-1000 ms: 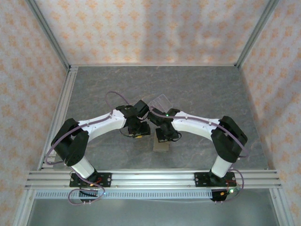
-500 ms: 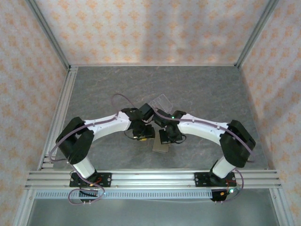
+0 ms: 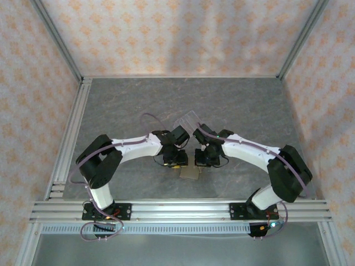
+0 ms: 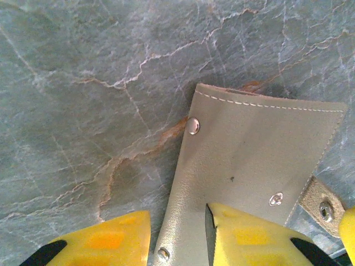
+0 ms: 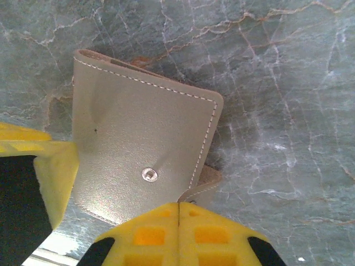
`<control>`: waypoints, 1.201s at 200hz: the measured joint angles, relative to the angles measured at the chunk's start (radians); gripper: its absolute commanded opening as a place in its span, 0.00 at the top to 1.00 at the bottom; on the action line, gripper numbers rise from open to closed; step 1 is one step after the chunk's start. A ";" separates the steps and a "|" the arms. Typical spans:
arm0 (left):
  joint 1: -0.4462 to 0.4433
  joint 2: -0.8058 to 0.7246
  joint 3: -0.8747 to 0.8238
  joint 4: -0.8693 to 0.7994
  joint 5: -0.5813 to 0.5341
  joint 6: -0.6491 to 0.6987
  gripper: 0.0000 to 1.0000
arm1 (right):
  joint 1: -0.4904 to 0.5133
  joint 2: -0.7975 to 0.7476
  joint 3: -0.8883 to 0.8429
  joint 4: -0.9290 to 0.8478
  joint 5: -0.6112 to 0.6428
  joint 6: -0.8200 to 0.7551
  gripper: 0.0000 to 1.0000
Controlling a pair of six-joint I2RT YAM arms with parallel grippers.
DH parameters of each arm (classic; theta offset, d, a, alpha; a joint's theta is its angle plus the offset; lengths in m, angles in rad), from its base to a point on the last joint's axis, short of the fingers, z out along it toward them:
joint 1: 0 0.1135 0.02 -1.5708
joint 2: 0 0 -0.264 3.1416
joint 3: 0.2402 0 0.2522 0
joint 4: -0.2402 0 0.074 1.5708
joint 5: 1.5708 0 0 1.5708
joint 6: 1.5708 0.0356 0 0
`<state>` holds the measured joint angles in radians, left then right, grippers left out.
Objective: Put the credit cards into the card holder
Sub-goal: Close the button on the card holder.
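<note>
The tan card holder [image 3: 189, 173] lies flat on the grey marbled table, its snap [image 5: 148, 174] facing up. My left gripper [image 4: 177, 239] is open and straddles the holder's left edge [image 4: 183, 183]; one yellow finger [image 4: 252, 233] rests over the leather, the other stands beside it above the table. My right gripper [image 5: 178, 221] is shut, with the holder's stitched flap edge [image 5: 195, 194] running into the seam between its fingers. In the top view both grippers, left [image 3: 177, 164] and right [image 3: 205, 163], meet over the holder. The credit cards are hidden.
A clear acrylic stand [image 3: 191, 119] sits just behind the two wrists. Metal rails [image 3: 183, 210] run along the near edge and the left side, and patterned walls close in the table. The left gripper's finger [image 5: 55, 166] shows beside the holder in the right wrist view.
The left arm has stretched further inward and lower; the left gripper has moved right and nearer onto the holder, and the right gripper has shifted slightly right. The holder has barely moved.
</note>
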<state>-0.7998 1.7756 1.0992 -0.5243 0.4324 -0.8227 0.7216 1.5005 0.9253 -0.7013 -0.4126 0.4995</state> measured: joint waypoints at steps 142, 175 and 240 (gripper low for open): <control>0.035 -0.009 -0.029 0.042 0.025 -0.012 0.80 | -0.040 0.010 0.002 0.044 -0.049 -0.023 1.00; 0.054 -0.048 -0.079 0.051 0.033 -0.018 0.84 | -0.040 0.010 0.002 0.055 -0.064 -0.023 1.00; 0.053 -0.044 -0.092 0.088 0.051 -0.018 0.89 | -0.040 0.010 -0.002 0.109 -0.105 -0.022 1.00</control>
<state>-0.7464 1.7313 1.0073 -0.4366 0.4831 -0.8406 0.6815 1.5101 0.9234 -0.5926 -0.5175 0.4774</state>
